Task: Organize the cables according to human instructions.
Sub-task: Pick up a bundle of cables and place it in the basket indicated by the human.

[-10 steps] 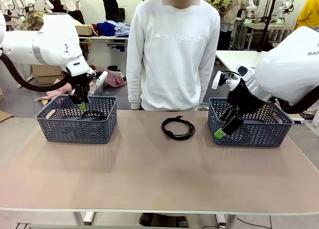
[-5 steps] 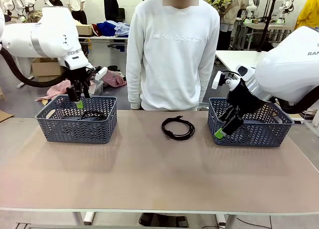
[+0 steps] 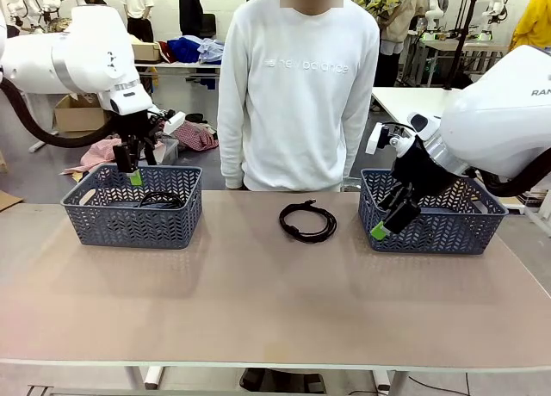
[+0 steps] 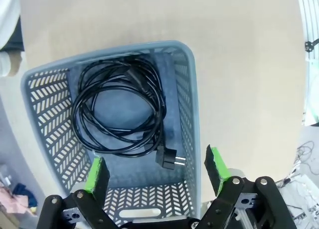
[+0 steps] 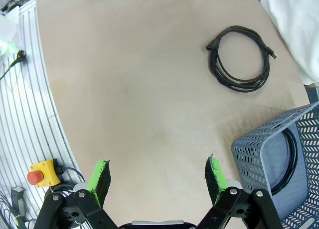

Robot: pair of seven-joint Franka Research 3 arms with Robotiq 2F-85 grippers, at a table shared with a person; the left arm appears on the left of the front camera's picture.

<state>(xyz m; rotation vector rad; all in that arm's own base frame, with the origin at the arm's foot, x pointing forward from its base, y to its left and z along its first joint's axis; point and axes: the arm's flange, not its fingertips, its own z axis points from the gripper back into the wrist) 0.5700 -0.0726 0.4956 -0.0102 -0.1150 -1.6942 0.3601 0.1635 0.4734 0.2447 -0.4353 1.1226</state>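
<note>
The left gripper (image 3: pixel 131 165) hangs above the left basket (image 3: pixel 129 219), its green-padded fingers spread wide with nothing between them. Seen from its wrist, one coiled black power cable (image 4: pixel 119 109) lies flat on the basket floor, its plug (image 4: pixel 168 159) resting at the coil's edge near a side wall.

A second coiled cable (image 3: pixel 307 221) lies on the table (image 3: pixel 258 301) between the two baskets, on the far side in front of the person (image 3: pixel 297 86) (closer to the right basket than to the left).

The right gripper (image 3: pixel 387 222) is tilted down over the table just beside the near left corner of the right basket (image 3: pixel 435 228), jaws parted and empty. Its wrist view shows an arc of black cord (image 5: pixel 291 159) inside that basket.
</note>
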